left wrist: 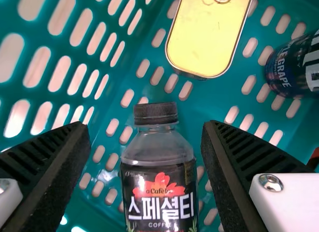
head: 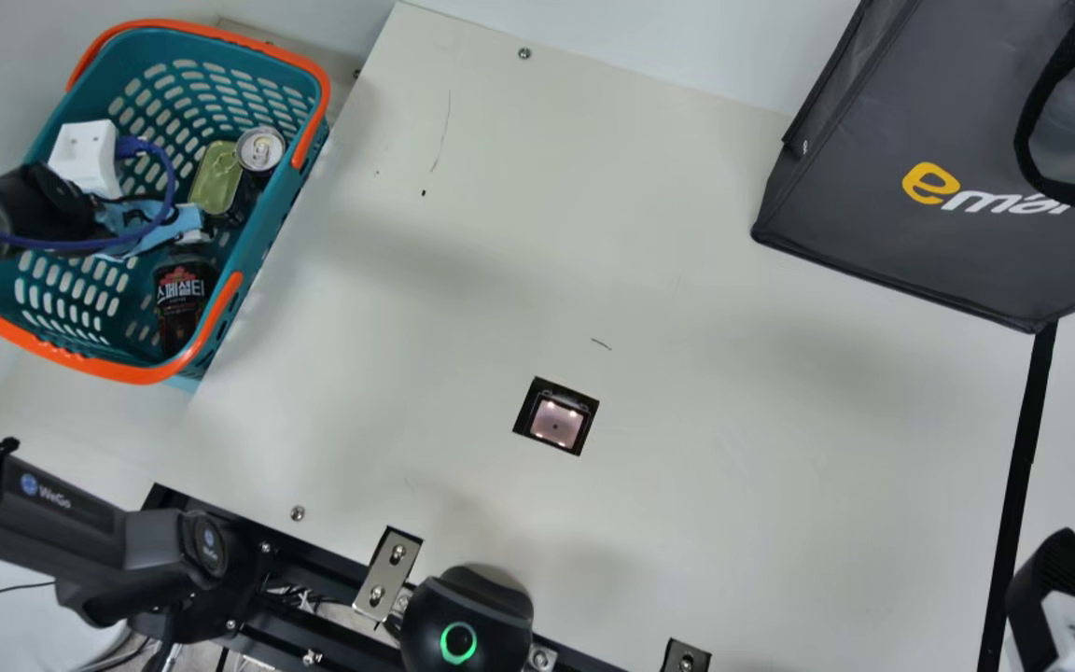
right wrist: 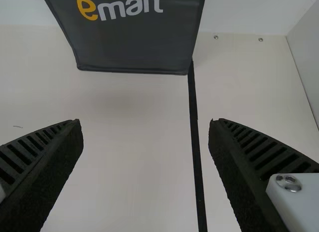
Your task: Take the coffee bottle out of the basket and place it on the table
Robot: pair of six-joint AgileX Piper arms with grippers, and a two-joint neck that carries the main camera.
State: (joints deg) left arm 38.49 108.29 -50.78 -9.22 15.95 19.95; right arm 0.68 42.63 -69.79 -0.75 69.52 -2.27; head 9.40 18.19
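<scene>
over on the left, the left gripper is at the green basket, fingers spread wide. the left wrist view shows the coffee bottle between them, touching neither; it's in the basket, near a yellow tin and a can. farther right come a dark bag and the right gripper, fingers spread too.

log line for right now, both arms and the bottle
left pincer: open, near bottle | bottle: in basket, not gripped | right pincer: open, over table
</scene>
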